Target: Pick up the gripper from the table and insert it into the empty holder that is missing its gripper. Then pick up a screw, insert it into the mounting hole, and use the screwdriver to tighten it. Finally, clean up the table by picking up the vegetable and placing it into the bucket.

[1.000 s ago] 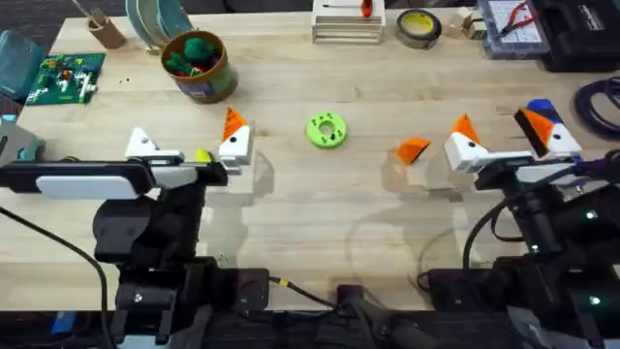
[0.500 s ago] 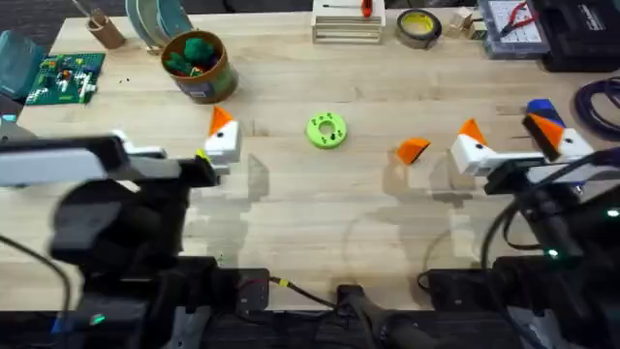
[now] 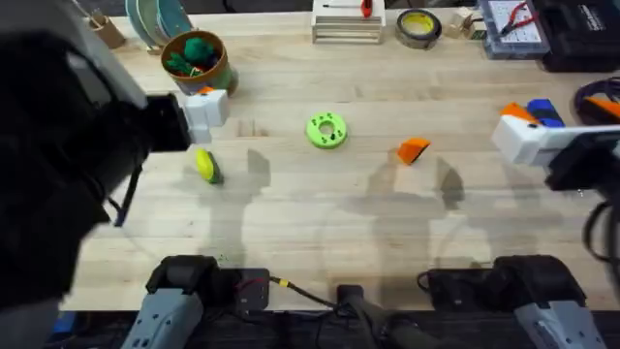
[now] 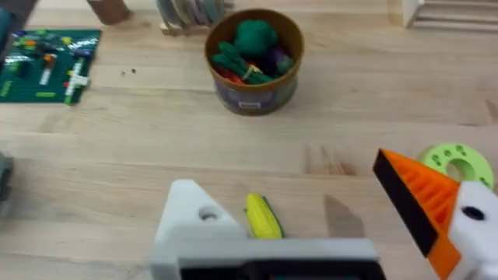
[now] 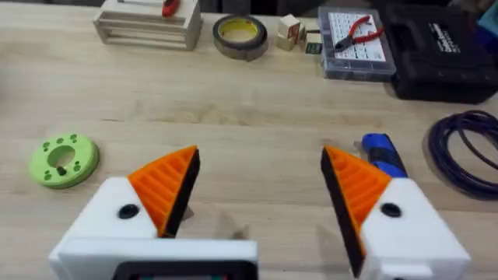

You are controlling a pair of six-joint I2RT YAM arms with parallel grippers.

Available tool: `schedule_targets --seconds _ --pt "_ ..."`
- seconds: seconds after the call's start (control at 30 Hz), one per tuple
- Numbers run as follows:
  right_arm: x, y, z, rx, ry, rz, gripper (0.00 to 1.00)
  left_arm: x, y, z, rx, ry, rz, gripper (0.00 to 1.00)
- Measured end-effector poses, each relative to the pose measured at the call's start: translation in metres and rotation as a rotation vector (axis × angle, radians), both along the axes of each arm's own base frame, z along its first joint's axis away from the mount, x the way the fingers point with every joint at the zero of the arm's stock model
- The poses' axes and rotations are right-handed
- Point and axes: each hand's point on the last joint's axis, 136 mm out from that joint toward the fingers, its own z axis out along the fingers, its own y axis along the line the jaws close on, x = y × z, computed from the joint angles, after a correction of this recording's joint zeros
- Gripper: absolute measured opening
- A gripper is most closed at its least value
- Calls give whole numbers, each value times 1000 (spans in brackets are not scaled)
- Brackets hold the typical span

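Left end effector [image 4: 327, 233] hangs spread and empty above the vegetable [image 3: 206, 165], which lies on the surface [image 3: 310, 223] at six o'clock of the bucket [image 3: 199, 66], long axis roughly twelve-to-six. Every step seems undone: the gripper [image 3: 414, 150] tip lies loose mid-surface. Right end effector [image 5: 261, 194] is spread, empty.

A pale wooden table [image 3: 320, 223] with soft shadows meets dark floor beyond.
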Motion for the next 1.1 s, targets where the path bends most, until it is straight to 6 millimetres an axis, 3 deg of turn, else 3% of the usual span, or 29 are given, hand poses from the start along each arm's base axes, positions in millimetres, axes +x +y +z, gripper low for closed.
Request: schedule_targets --seconds 0.17,0.43,0.8,1.1 --pt "-2 0 19 -3 82 1 991 10 -16 3 -54 60 -74 993" --pt "3 2 10 1 169 14 991 1 -17 -16 -116 153 -44 992" --pt "3 5 10 8 169 27 991 6 14 -88 -372 458 246 992" --pt "3 5 10 8 169 27 991 7 7 -139 -552 674 304 993"
